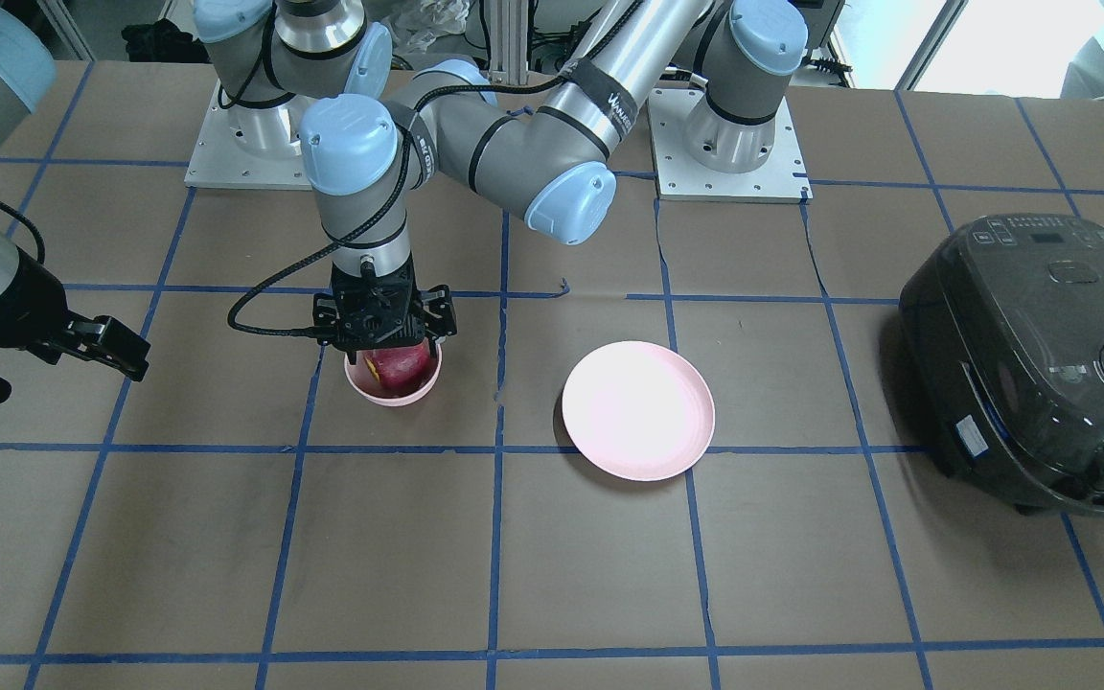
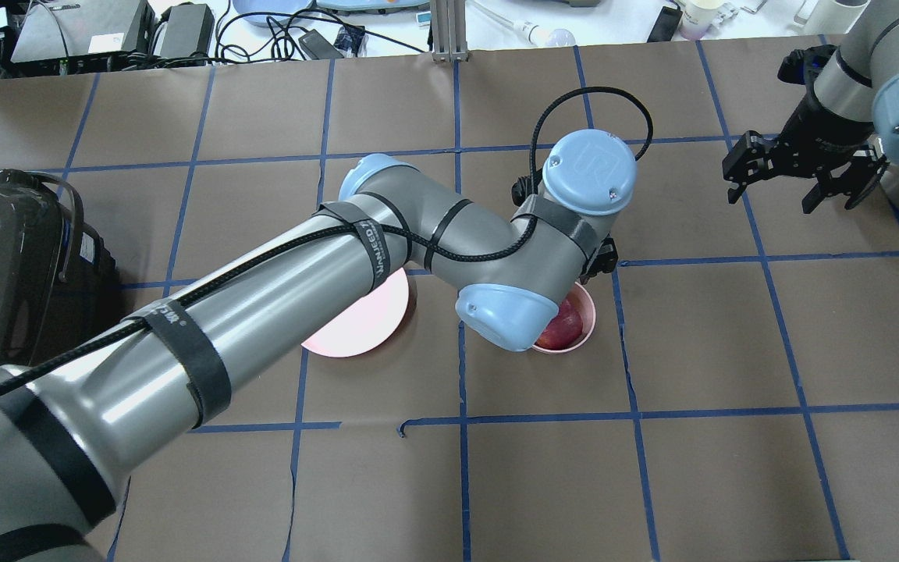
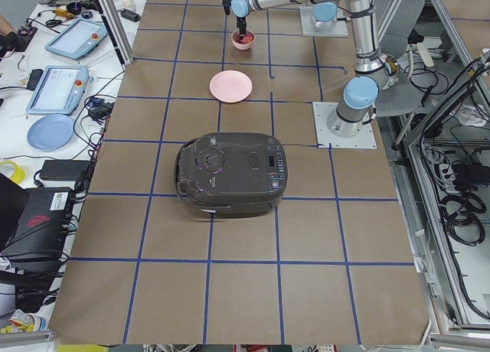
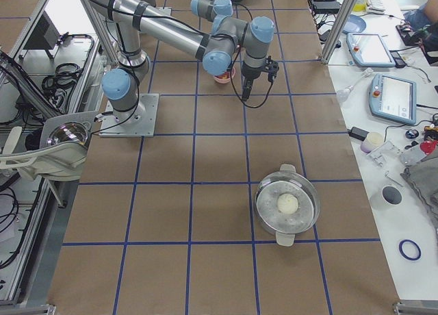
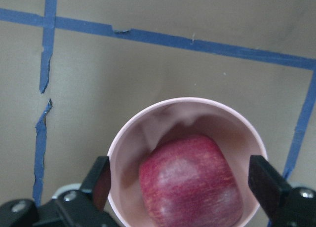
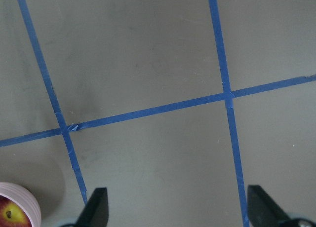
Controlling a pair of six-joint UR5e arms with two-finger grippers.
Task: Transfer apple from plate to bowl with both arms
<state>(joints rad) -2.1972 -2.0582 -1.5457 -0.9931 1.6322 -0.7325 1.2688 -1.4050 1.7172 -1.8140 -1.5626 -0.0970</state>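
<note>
Left jaws gape over apple (image 5: 190,182) in bowl (image 5: 148,119).

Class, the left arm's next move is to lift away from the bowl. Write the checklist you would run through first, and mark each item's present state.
1. Apple lies inside the bowl: ok.
2. Left gripper is open, with its fingers to either side of the apple and apart from it: ok.
3. Left fingers are clear of the bowl's rim: cannot tell, because they overlap it in the wrist view.
4. Bowl stands upright on the table: ok.
5. Plate is empty: ok.
6. Right gripper is open, holds nothing and is off to the side of the bowl: ok.
</note>
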